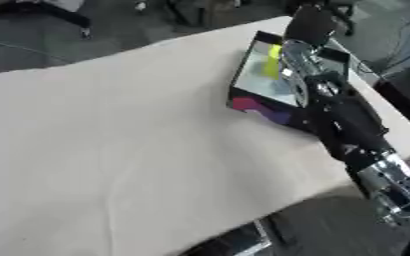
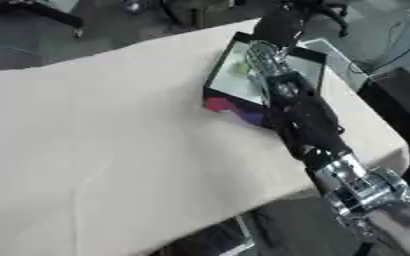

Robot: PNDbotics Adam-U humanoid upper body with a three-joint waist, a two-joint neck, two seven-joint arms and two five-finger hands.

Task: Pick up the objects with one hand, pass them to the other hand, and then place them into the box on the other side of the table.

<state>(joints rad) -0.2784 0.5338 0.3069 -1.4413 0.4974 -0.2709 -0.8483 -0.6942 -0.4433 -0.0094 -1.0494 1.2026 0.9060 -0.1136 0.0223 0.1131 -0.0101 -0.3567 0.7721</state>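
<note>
Left eye view: the table [image 1: 112, 150] lies askew under a cream cloth, and a shallow black-rimmed box [image 1: 263, 85] sits near its far right corner. The box's near wall shows pink and purple print. The robot's right arm [image 1: 348, 125] — black, with silver joints — comes in from the lower right and stretches up over the box. The right hand [image 1: 310, 25] shows as a dark shape above the box's far rim; whether its fingers are apart or curled cannot be told from here. A yellow-green object [image 1: 271, 66] lies inside the box, toward its far end, just beside the silver forearm that crosses over the box. Whether the arm touches it cannot be told.

Right eye view: the same box [image 2: 230, 87] appears with the arm [image 2: 309, 125] crossing over its middle. The object [image 2: 237, 68] shows as a pale green patch inside the box, left of the forearm. The right hand [image 2: 278, 25] is again a dark blur past the far rim — its fingers cannot be made out. The left hand shows in neither view.
</note>
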